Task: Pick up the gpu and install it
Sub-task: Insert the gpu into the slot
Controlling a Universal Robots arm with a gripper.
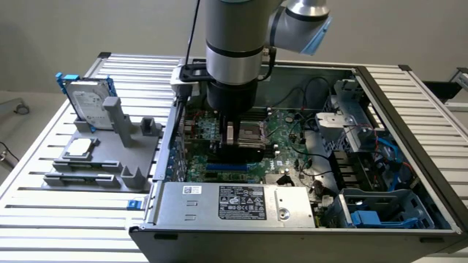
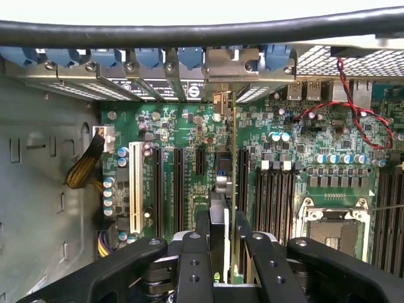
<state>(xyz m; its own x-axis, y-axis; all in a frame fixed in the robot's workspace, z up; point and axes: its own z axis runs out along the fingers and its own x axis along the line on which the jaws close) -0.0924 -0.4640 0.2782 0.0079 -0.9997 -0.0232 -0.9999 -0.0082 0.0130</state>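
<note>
The gpu (image 2: 231, 145) stands edge-on inside the open computer case (image 1: 409, 104), running across the green motherboard (image 2: 189, 126) along a black expansion slot. Its silver end bracket (image 2: 231, 65) lies against the case's rear slot openings. My gripper (image 2: 222, 222) is shut on the card's near end, with one black finger (image 2: 202, 228) on either side of it. In the exterior view the gripper (image 1: 232, 141) reaches down into the case over the motherboard (image 1: 285, 129), and the card is mostly hidden under the arm.
A grey fixture on the exterior view's left holds a silver hard drive in a blue frame (image 1: 89, 101) and a square processor chip (image 1: 80, 146). The power supply (image 1: 238, 204) fills the left half of the case's near side. Nearby are the processor socket (image 2: 334, 228), a white slot (image 2: 135, 186) and red-black wires (image 2: 353, 107).
</note>
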